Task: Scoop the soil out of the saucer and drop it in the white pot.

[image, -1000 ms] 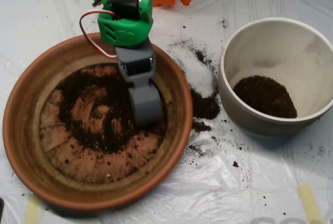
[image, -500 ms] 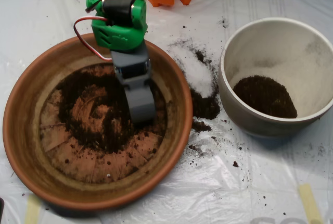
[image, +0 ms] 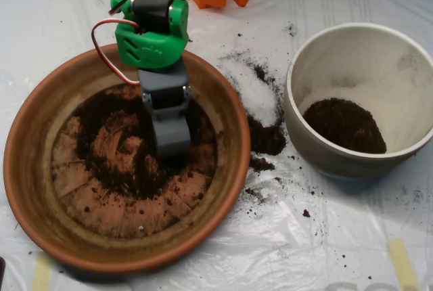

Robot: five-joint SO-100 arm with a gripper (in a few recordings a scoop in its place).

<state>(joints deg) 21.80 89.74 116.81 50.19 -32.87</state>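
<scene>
Partway: we log one heap in the white pot (image: 406, 47), soil (image: 101, 128) ringing the saucer (image: 27, 169), scoop (image: 172, 143) down in it, jaw state unreadable

Tool (image: 172, 143) further left over soil (image: 135, 169)

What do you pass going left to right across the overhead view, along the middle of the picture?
Saucer left rim → ring of soil on its floor → grey hand down in the soil → saucer's right rim → white powder patch and spilled soil on the plastic sheet → white pot, soil heap inside.
</scene>
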